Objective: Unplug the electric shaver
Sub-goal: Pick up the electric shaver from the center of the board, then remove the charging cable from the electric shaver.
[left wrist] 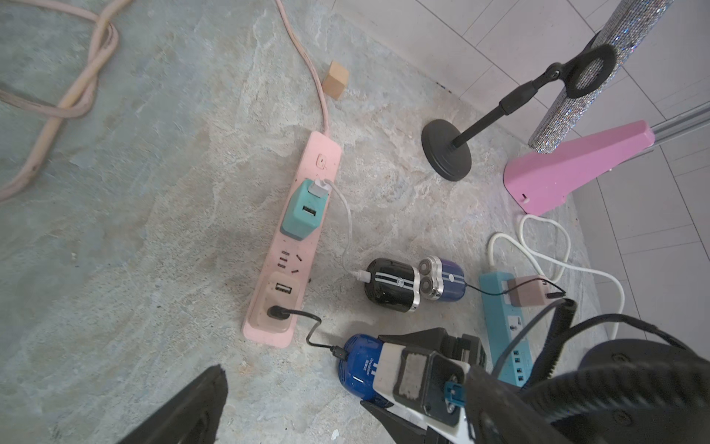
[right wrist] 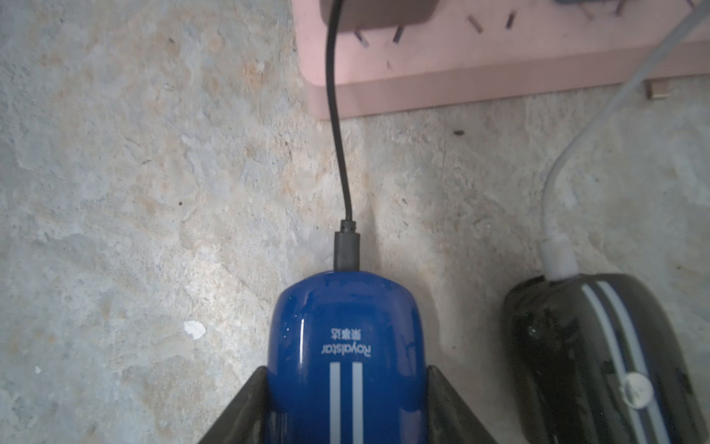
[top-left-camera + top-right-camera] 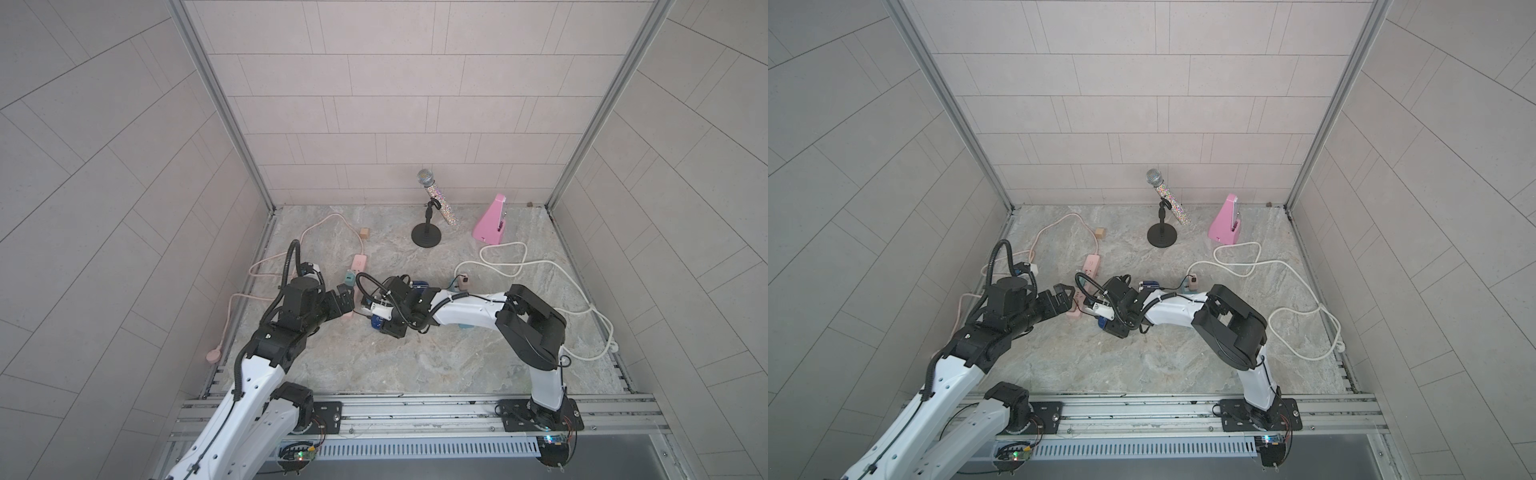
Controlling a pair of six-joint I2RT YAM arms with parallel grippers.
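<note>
At the bottom centre of the right wrist view, the right gripper (image 2: 345, 371) has both fingers pressed against the sides of the blue shaver (image 2: 342, 326), which lies on the stone floor. We read that as a firm grip. Just above it in the frame, the black plug (image 2: 347, 250) sits in the shaver's end. Its black cable (image 2: 333, 115) climbs to an adapter (image 2: 388, 9) on the pink power strip (image 2: 480, 77) at the top edge, so nothing is unplugged yet. At lower right lies a black shaver (image 2: 595, 346) on its own white cable (image 2: 568, 161).

In a top view, left of centre, the left gripper (image 3: 347, 299) stands wide open and empty, near the strip's lower end.

We judge the step in hand to be bracing the shaver. The next move calls for the open jaws to settle around that small plug and draw it straight out along the cable's line. The strip close by leaves little room.
</note>
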